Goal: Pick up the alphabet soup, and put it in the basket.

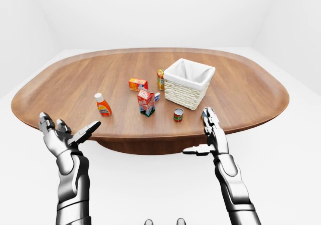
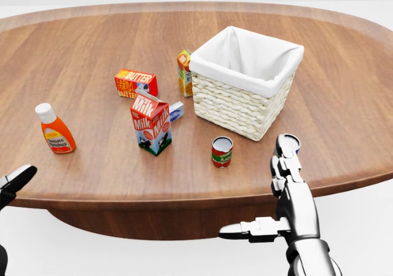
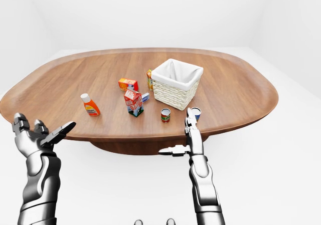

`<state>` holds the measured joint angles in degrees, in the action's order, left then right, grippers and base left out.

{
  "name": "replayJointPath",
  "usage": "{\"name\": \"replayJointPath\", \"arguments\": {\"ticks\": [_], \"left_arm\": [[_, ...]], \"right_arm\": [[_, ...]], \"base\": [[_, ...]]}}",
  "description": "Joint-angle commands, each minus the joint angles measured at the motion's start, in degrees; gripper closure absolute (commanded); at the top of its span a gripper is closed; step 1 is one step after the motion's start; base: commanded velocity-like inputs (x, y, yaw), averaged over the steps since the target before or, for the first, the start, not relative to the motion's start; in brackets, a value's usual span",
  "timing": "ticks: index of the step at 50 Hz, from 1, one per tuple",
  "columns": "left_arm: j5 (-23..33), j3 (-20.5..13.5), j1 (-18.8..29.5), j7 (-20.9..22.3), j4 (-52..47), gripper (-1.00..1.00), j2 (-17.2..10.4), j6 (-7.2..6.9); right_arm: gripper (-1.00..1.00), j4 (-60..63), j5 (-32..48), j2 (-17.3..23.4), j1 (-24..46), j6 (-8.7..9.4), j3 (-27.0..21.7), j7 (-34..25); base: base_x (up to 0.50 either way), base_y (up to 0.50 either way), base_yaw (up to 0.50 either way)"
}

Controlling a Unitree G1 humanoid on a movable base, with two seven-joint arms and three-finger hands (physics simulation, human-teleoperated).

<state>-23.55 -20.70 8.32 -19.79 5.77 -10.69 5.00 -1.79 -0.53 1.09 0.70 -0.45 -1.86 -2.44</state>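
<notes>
Two hands are raised short of the wooden surface (image 2: 86, 48), neither touching anything. My right hand (image 2: 288, 190) stands with fingers extended upward and thumb stuck out sideways, wide and empty, at the near rim of the surface. My left hand (image 1: 62, 135) is likewise spread and empty, low at the left and well apart from every object.

The tomato sauce (image 2: 221, 151), a small red-labelled can, stands upright on the surface, just below the near wall of the basket (image 2: 236, 107) in the head view and to the left of my right fingertips (image 2: 284, 147). The alphabet soup, a can with a blue rim (image 3: 195, 114), sits right behind those fingertips, mostly hidden in the head view.

Hazards, as I judge them:
- Wrong target: the red-labelled sauce can is to the left of the soup, so a stray reach could close on it instead.
- Tipping: a sideways sweep toward the soup may knock it over and set it rolling toward the rim of the surface.
- Collision: the soup stands near the basket wall, so spread fingers could catch the wicker or shove the basket.
- Neighbours: the milk carton (image 2: 151, 123) stands to the sauce's left; the ketchup bottle (image 2: 54, 130) and butter box (image 2: 136, 83) lie well apart.
</notes>
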Motion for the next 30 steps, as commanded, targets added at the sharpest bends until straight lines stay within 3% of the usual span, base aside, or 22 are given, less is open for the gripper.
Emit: {"name": "replayJointPath", "arguments": {"ticks": [1, 23, 24, 26, 30], "left_arm": [[-0.35, -0.26, 0.07, -0.51, 0.42, -1.0, -0.22, 0.0], [-0.26, -0.23, 0.01, -0.77, 0.27, -1.0, -0.29, 0.0], [0.62, -0.46, 0.1, -0.79, 0.64, -1.0, -0.24, 0.0], [0.76, -0.38, 0.28, -0.69, 1.31, -1.0, -0.26, 0.0], [0.78, -0.24, 0.32, -0.92, 1.37, -1.0, -0.37, 0.0]], "right_arm": [[-1.0, 1.06, 0.64, -0.11, -0.39, 0.96, 0.12, 0.67], [-1.0, 1.59, 0.52, -0.17, -0.65, 1.09, 0.11, 0.72], [-1.0, 1.34, -2.19, -0.41, -0.77, -0.02, -0.39, -0.98], [-1.0, 0.51, -2.53, -0.26, -0.47, -0.59, -0.49, -1.18], [-1.0, 0.92, -2.66, -0.25, -0.68, -0.26, -0.35, -1.06]], "base": [[0.0, 0.0, 0.0], [0.0, 0.0, 0.0], [0.0, 0.0, 0.0], [0.0, 0.0, 0.0], [0.0, -0.09, 0.0]]}}
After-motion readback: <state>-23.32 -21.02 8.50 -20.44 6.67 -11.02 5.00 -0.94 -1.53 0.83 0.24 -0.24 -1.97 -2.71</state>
